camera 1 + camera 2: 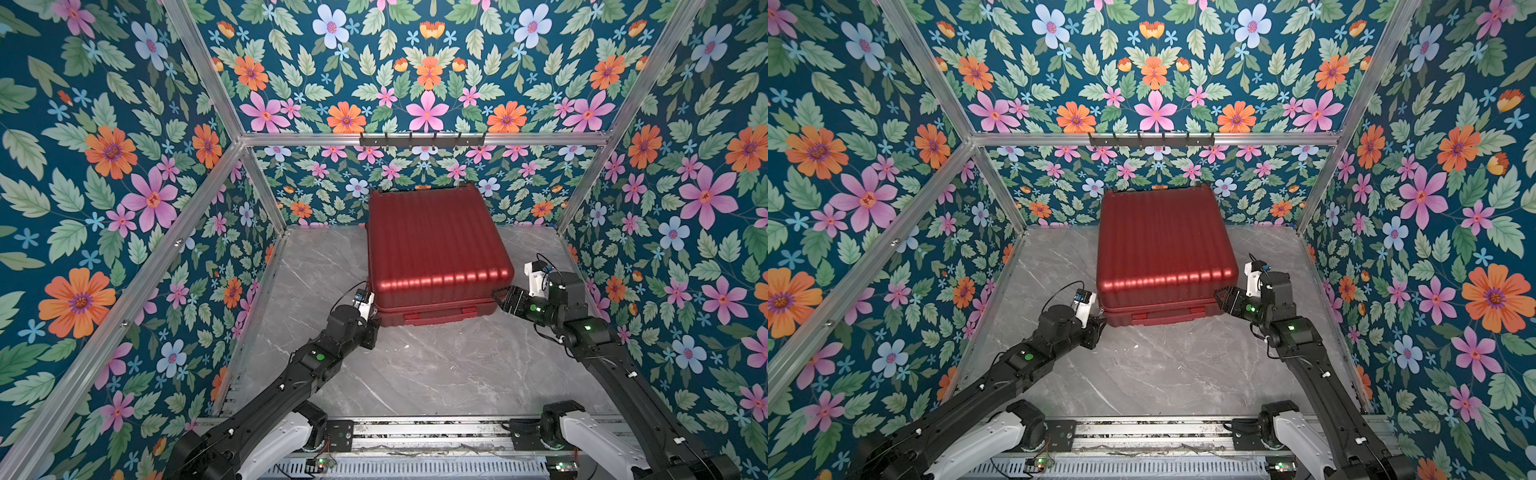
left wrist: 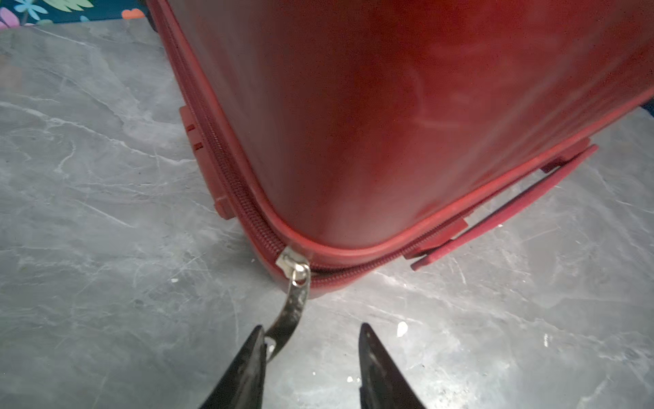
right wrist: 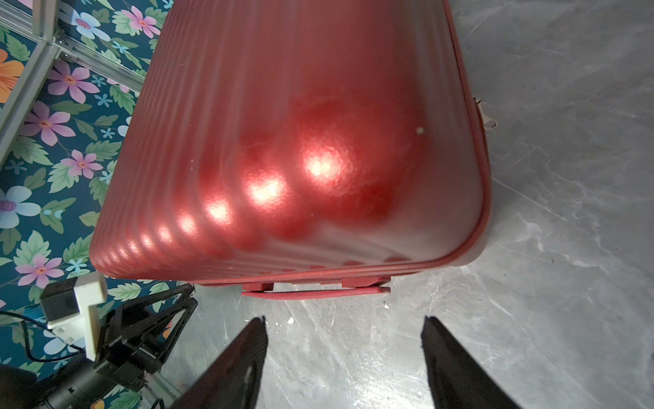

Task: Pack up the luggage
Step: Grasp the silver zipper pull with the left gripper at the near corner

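Observation:
The luggage [image 1: 436, 249] [image 1: 1163, 245] is a dark-red ribbed suitcase lying flat and shut on the marble tabletop, its handle [image 2: 502, 212] facing the front. My left gripper [image 2: 311, 331] [image 1: 1100, 322] sits at its front-left corner. The jaws stand apart, and the silver zipper pull [image 2: 293, 308] hangs between them, touching one finger [image 2: 253, 357]. My right gripper [image 3: 343, 318] [image 1: 498, 297] is open and empty just off the front-right corner of the luggage [image 3: 300, 141]. A second zipper pull [image 3: 486, 118] shows on the suitcase's side.
Grey marble tabletop [image 1: 415, 365] stretches in front of the suitcase. Floral walls with aluminium frame posts close in on three sides. A dark hook rail [image 1: 422, 139] hangs on the back wall. The left arm's wrist [image 3: 124, 336] shows in the right wrist view.

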Controlling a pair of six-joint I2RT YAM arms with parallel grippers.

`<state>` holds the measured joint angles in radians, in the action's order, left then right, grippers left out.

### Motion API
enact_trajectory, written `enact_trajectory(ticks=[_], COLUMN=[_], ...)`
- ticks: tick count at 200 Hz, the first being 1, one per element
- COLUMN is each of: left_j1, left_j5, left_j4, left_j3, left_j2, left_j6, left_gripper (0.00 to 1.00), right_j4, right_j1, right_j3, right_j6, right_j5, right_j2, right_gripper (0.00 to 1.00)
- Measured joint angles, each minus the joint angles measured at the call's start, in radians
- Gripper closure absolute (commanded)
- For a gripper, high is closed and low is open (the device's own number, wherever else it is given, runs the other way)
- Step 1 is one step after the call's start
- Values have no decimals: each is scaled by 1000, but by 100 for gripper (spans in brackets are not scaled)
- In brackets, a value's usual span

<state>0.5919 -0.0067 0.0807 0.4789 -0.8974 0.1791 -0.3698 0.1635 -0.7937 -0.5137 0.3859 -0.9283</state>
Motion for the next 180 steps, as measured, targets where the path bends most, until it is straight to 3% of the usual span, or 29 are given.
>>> enact_trajectory(ticks=[47, 142, 180], left_j1=[29, 80, 106], left_j5=[-69, -125, -130], left_j4=[0, -104, -187], left_j3=[0, 18, -13], left_j2=[1, -137, -149], left_j6=[-2, 8, 28], left_gripper=[66, 68, 82], right_j4=[8, 6, 3], right_j1=[0, 0, 0], right_j3=[0, -14, -17], right_j6=[0, 1, 4], right_j5=[7, 29, 29], right_j2=[-3, 39, 47], right_gripper=[29, 29, 29])
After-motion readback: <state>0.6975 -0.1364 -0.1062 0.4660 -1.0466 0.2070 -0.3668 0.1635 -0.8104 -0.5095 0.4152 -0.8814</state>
